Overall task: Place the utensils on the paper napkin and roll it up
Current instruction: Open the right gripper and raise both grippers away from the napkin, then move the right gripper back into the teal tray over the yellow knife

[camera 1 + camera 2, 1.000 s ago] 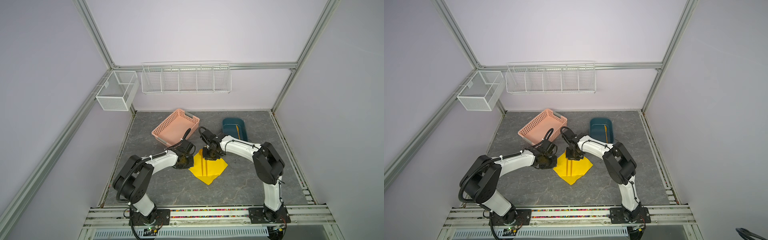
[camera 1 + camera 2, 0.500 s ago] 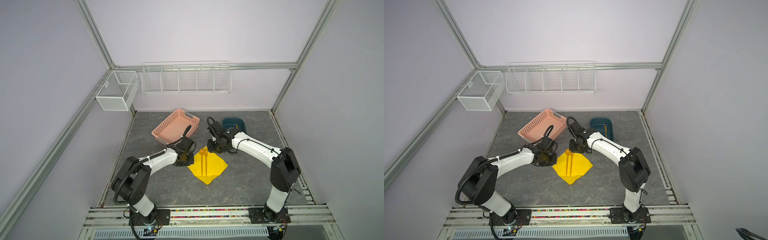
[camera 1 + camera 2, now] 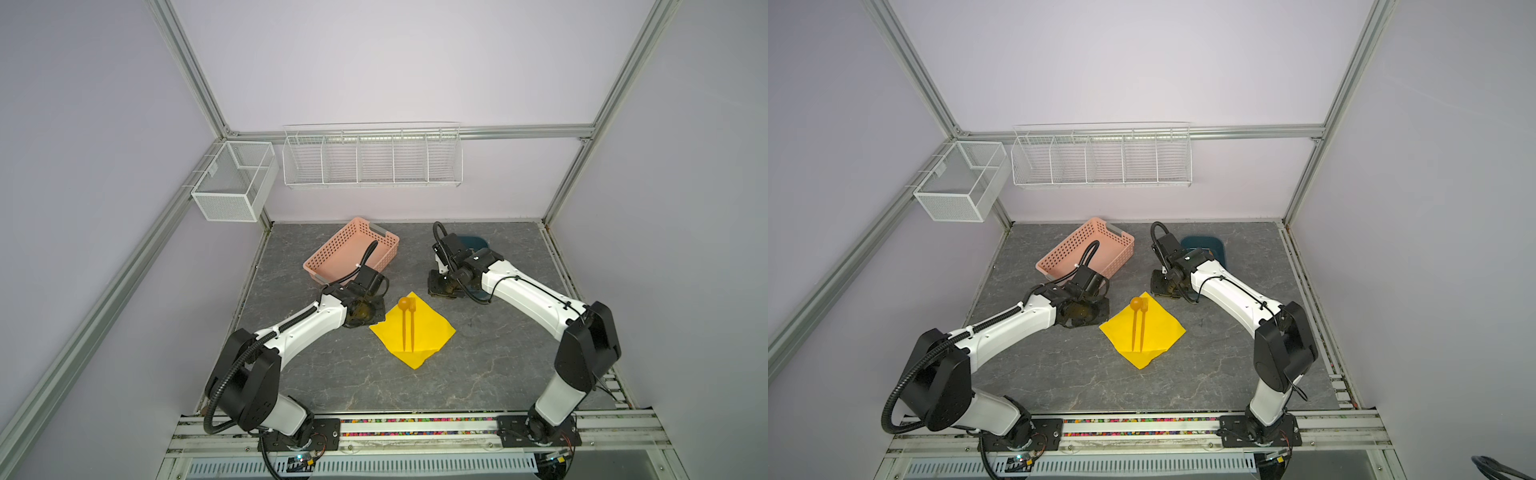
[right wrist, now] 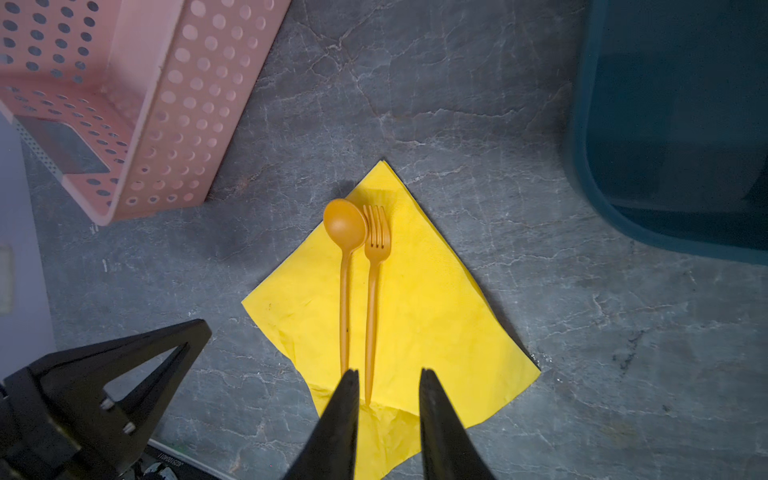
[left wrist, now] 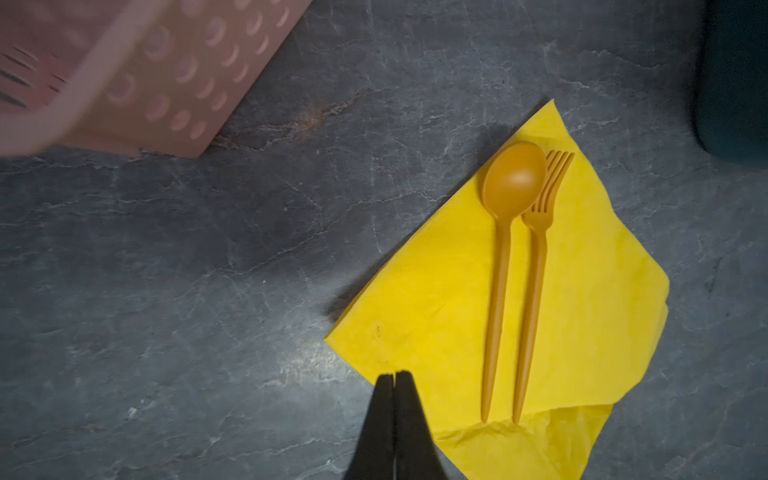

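You have the orange-gold plastic spoon (image 5: 500, 282) and matching fork (image 5: 536, 282) side by side on the creased yellow paper napkin (image 5: 602, 291), mid-way across the grey desk (image 3: 478, 374). The knife (nowhere in sight) and the rolling remain. Left jaws clenched, empty; right jaws parted, empty.

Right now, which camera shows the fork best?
The left wrist view: the fork lies whole and large on the napkin. The right wrist view shows it smaller; in both top views, a thin sliver.
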Motion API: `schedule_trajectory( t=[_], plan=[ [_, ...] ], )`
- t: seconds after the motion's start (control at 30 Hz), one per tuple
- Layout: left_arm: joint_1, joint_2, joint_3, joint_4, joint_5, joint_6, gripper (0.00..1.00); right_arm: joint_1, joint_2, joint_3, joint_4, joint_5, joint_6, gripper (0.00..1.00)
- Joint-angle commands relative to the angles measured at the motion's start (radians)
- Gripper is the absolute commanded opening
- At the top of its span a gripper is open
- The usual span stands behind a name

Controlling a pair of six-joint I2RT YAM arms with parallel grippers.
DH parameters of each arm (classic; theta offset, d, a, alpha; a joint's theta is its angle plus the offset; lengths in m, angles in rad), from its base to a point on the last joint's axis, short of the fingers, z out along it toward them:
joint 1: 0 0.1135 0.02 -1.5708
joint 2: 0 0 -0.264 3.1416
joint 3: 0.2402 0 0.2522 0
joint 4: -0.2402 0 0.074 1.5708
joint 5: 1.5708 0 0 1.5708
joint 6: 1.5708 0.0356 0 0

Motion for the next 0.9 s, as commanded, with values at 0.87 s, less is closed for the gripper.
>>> schedule_trajectory(
  t=[0.87],
  plan=[
    [0.006,-0.067,0.052,0.077,-0.087,0.012,0.03,-0.211,0.024,0.053,-0.092,-0.021,-0.155,0.29]
  ],
)
